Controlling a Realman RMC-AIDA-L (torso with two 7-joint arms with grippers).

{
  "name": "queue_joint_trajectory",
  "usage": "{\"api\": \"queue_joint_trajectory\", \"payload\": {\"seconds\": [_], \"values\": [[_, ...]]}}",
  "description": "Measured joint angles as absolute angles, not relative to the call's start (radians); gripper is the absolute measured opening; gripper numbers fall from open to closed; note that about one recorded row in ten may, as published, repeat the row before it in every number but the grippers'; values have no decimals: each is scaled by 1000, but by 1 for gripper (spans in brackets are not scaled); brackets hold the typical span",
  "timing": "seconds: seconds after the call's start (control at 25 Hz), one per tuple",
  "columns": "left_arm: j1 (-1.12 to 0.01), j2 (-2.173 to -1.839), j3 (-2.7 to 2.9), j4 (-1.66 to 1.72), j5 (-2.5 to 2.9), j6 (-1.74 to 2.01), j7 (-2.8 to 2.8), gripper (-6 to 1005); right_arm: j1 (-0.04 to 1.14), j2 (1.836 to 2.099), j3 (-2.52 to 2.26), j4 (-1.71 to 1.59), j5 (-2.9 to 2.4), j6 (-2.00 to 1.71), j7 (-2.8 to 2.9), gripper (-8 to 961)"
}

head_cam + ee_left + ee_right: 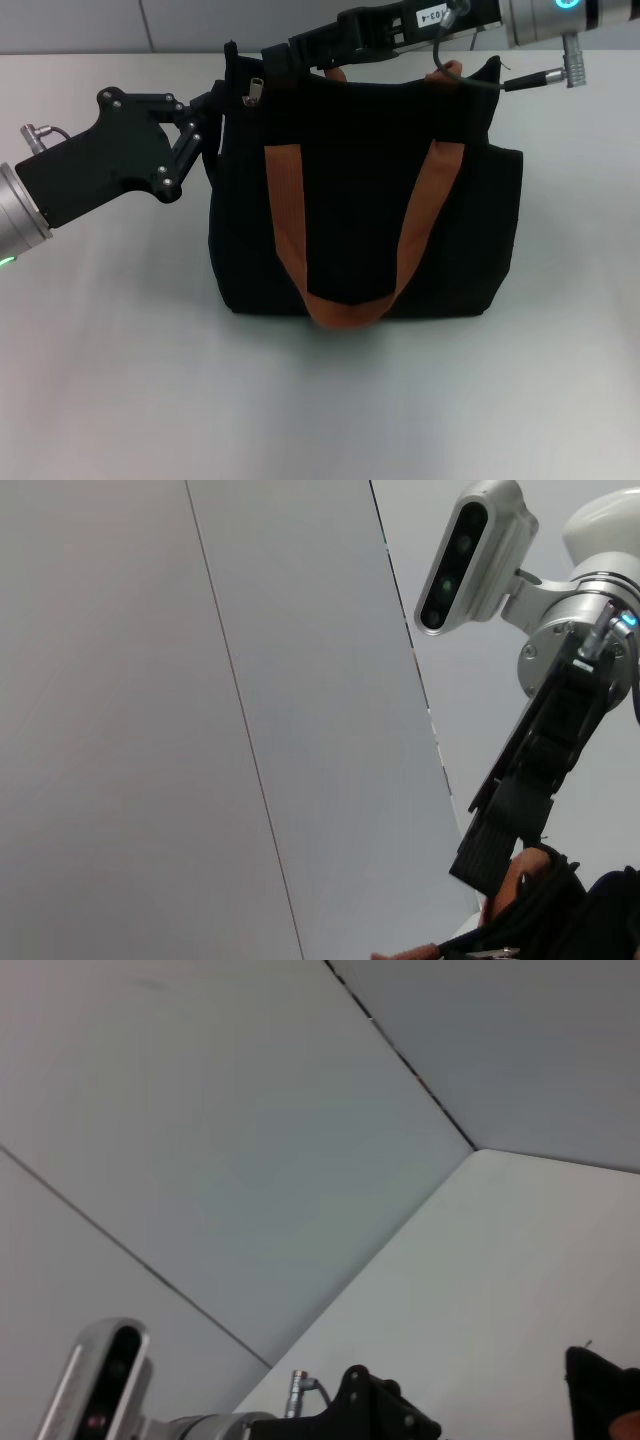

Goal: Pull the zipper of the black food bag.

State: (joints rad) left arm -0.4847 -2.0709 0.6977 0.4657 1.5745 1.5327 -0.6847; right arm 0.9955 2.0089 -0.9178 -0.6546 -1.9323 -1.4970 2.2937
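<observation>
The black food bag (365, 230) stands upright mid-table, its brown-orange straps (285, 215) looping down its face. The zipper's silvery pull tab (256, 91) hangs at the bag's top left corner. My left gripper (214, 124) comes in from the left and is shut on the bag's upper left edge. My right gripper (275, 56) reaches across the bag's top from the right, its tip just above the tab; I cannot see whether it holds the tab. The left wrist view shows the right gripper (515, 815) over the bag's top (570, 920).
The bag stands on a pale grey table (120, 380) with a wall behind. A cable and connector (540, 78) hang from the right arm over the bag's right corner. The right wrist view shows the left arm (370, 1415) and a bag corner (600, 1380).
</observation>
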Motion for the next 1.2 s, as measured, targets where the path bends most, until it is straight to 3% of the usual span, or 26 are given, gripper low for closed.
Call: {"api": "queue_joint_trajectory", "payload": {"seconds": [0.4,0.76,1.2], "values": [[-485,-2071,699,465,1574,1531,-684,21,999,2014,-937,-637,-1933,-1434,2313,375],[-485,-2071,702,465,1574,1531,-684,21,1003,2038,-937,-618,-1933,-1393,2316,375],[-485,-2071,703,462,1574,1533,-684,21,1023,2049,-937,-579,-1933,-1344,2316,375]]}}
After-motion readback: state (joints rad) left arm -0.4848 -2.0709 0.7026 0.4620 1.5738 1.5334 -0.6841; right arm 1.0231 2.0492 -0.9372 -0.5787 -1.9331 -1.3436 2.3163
